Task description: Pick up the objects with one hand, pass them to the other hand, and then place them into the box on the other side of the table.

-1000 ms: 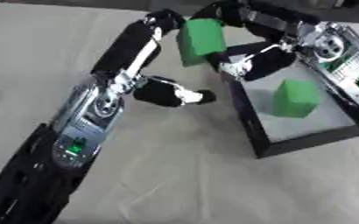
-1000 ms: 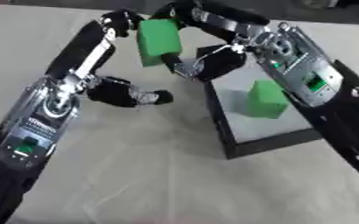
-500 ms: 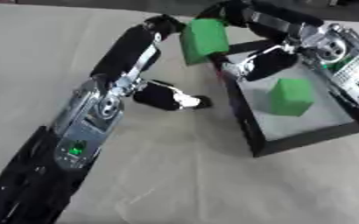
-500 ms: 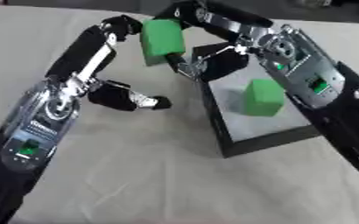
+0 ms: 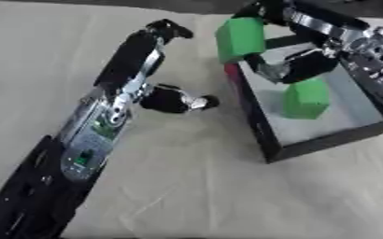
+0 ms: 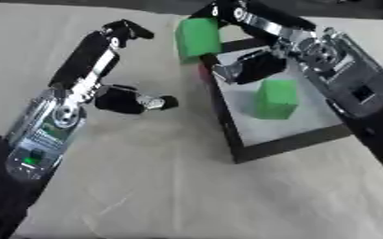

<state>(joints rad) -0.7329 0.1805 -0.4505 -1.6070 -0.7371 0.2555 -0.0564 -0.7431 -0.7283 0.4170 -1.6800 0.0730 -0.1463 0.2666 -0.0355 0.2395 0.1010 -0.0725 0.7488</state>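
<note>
Right robot hand [image 6: 248, 65] grasping green block [image 6: 198, 36] above box [image 6: 227, 135] corner; left robot hand [image 6: 129, 100] released, apart.

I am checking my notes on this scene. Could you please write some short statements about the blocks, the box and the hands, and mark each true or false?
1. The right hand holds a green block. True.
2. The box is empty. False: a second green block stands inside it.
3. The left hand is closed around a block. False: it holds nothing.
4. The box is black-rimmed. True.
5. The held block lies on the box floor. False: it is near the box's far left corner, held up.
</note>
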